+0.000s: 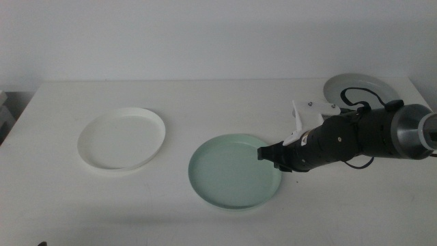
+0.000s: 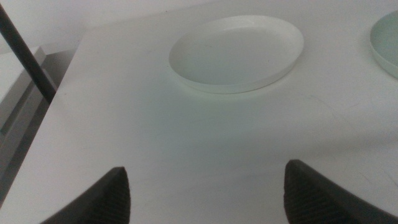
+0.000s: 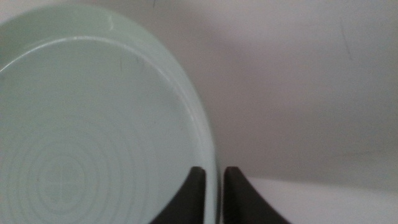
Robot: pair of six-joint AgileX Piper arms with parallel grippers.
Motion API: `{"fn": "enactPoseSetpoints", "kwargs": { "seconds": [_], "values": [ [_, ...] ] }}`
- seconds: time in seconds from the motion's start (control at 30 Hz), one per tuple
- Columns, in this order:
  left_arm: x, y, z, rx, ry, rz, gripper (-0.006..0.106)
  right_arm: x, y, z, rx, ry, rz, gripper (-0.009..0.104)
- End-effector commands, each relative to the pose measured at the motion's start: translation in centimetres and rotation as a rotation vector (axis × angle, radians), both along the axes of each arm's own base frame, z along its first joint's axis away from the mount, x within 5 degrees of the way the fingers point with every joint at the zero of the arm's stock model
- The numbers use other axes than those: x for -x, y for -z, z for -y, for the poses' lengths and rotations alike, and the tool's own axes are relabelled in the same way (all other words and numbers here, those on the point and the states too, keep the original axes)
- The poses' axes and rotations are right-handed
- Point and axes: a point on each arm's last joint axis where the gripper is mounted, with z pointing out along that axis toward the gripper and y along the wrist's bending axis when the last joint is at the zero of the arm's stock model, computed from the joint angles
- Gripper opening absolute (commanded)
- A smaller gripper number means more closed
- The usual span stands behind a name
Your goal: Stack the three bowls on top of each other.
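Observation:
The white bowl (image 1: 123, 139) sits at the left of the table; it also shows in the left wrist view (image 2: 237, 53). The mint green bowl (image 1: 234, 171) sits in the middle front. The grey bowl (image 1: 358, 87) is at the back right, partly hidden by the right arm. My right gripper (image 1: 273, 158) is at the mint bowl's right rim. In the right wrist view its jaws (image 3: 214, 186) stand close together, one on each side of the mint bowl's rim (image 3: 208, 134). My left gripper (image 2: 205, 186) is open and empty, raised over the table's left front, apart from the white bowl.
The table's left edge (image 2: 59, 93) and a dark pole (image 2: 25, 56) beyond it show in the left wrist view. An edge of the mint bowl (image 2: 387, 43) shows there too. Bare tabletop (image 1: 171, 205) lies between the white and mint bowls.

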Motion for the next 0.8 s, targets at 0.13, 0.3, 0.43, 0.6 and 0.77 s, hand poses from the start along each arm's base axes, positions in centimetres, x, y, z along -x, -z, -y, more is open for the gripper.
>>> {"fn": "enactPoseSetpoints", "kwargs": {
  "seconds": [0.13, 0.3, 0.43, 0.6, 0.77],
  "values": [
    [-0.1, -0.7, -0.1, 0.013, -0.02, 0.079, 0.082, -0.3, -4.8, 0.3, -0.037, -0.016, 0.148, 0.044],
    [-0.1, -0.7, -0.1, 0.013, -0.02, 0.079, 0.082, -0.8, -10.8, 4.6, -0.04, 0.062, 0.277, 0.065],
    [-0.1, -0.7, -0.1, 0.013, -0.02, 0.079, 0.082, -2.9, -14.4, 10.3, 0.052, 0.169, 0.304, 0.065],
    [-0.1, -0.7, -0.1, 0.013, -0.02, 0.079, 0.082, -6.8, -15.8, 17.0, 0.157, 0.286, 0.259, 0.062],
    [-0.1, -0.7, -0.1, 0.013, -0.02, 0.079, 0.082, -11.0, -14.9, 22.1, 0.208, 0.363, 0.211, 0.061]
  ]
}}
